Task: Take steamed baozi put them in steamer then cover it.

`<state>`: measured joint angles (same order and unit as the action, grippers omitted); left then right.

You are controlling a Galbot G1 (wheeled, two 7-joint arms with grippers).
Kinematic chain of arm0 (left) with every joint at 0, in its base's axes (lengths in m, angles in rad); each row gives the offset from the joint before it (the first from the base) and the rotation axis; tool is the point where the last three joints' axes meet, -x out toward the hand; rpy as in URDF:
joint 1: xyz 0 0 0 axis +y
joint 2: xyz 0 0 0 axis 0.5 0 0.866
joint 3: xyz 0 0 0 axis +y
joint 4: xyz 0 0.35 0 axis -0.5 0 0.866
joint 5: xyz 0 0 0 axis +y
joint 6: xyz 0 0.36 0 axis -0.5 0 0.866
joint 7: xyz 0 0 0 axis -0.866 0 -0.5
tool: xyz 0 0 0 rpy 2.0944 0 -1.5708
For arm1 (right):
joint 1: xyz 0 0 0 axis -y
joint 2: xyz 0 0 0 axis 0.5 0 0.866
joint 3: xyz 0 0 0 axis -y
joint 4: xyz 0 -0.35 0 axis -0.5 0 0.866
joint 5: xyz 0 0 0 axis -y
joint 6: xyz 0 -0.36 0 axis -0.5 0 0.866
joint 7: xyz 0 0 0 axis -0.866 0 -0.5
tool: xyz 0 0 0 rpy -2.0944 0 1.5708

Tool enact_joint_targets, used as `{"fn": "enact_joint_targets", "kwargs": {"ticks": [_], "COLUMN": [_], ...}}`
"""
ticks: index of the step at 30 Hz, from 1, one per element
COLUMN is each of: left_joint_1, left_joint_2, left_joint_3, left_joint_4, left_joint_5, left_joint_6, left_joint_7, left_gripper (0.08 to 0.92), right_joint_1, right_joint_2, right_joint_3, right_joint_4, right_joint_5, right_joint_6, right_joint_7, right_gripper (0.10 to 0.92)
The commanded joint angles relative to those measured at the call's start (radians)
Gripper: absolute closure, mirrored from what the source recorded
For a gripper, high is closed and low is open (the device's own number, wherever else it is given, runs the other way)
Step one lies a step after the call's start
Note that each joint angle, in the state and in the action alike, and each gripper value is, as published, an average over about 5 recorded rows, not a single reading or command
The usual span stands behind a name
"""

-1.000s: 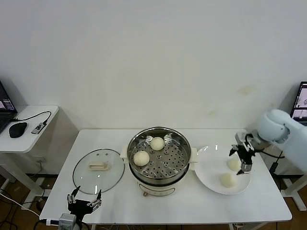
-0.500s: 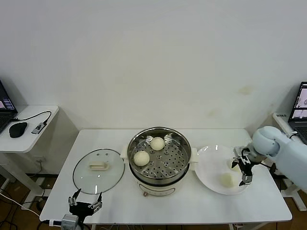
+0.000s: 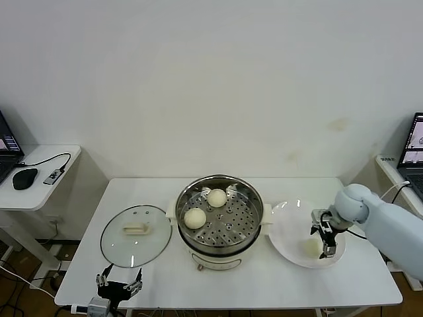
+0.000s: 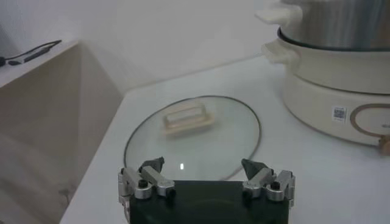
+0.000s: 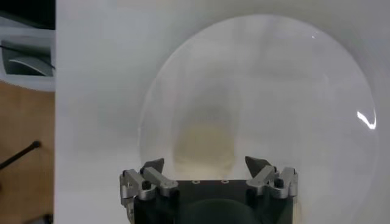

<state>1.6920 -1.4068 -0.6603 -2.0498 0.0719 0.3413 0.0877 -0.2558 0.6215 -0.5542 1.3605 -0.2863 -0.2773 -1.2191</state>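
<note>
The steamer [image 3: 228, 221] stands mid-table on its cream pot base, with two steamed baozi [image 3: 194, 217] [image 3: 217, 197] lying in it. A third baozi [image 3: 310, 247] lies on the white plate [image 3: 285, 232] to the right. My right gripper [image 3: 324, 236] hangs open low over that plate. In the right wrist view a blurred baozi [image 5: 204, 143] lies just ahead of the right gripper [image 5: 205, 164], between its spread fingertips. The glass cover [image 3: 135, 234] lies flat left of the steamer. My left gripper [image 3: 119, 287] waits open at the table's front edge, its open tips [image 4: 203, 164] facing the cover [image 4: 192, 134].
A low side table [image 3: 36, 178] with a mouse and cable stands at the far left. A laptop screen [image 3: 415, 142] shows at the right edge. The pot base [image 4: 341, 91] rises close beside the cover in the left wrist view.
My right gripper has come almost straight down, to low over the plate. The left gripper has sunk slightly toward the front edge.
</note>
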Motion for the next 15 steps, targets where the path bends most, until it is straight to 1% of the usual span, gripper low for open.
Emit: {"fn": "enact_joint_targets", "kwargs": {"ticks": [1, 7, 15], "left_joint_1": [-0.001, -0.003, -0.005], "left_joint_2": [0.0, 0.002, 0.002], "left_joint_3": [0.0, -0.002, -0.003], "left_joint_4": [0.002, 0.013, 0.014], "left_joint_5": [0.001, 0.001, 0.002], "left_joint_6": [0.001, 0.0, 0.001], "left_joint_7": [0.001, 0.0, 0.002], "left_gripper": [0.177, 0.177, 0.177], "right_joint_1": [-0.015, -0.014, -0.014], "right_joint_2": [0.028, 0.038, 0.02], "right_joint_3": [0.006, 0.004, -0.001], "right_joint_4": [-0.023, -0.033, -0.02], "right_joint_5": [-0.015, -0.022, -0.025], "right_joint_6": [0.002, 0.002, -0.002], "right_joint_7": [0.033, 0.045, 0.01], "right_gripper": [0.203, 0.203, 0.203]}}
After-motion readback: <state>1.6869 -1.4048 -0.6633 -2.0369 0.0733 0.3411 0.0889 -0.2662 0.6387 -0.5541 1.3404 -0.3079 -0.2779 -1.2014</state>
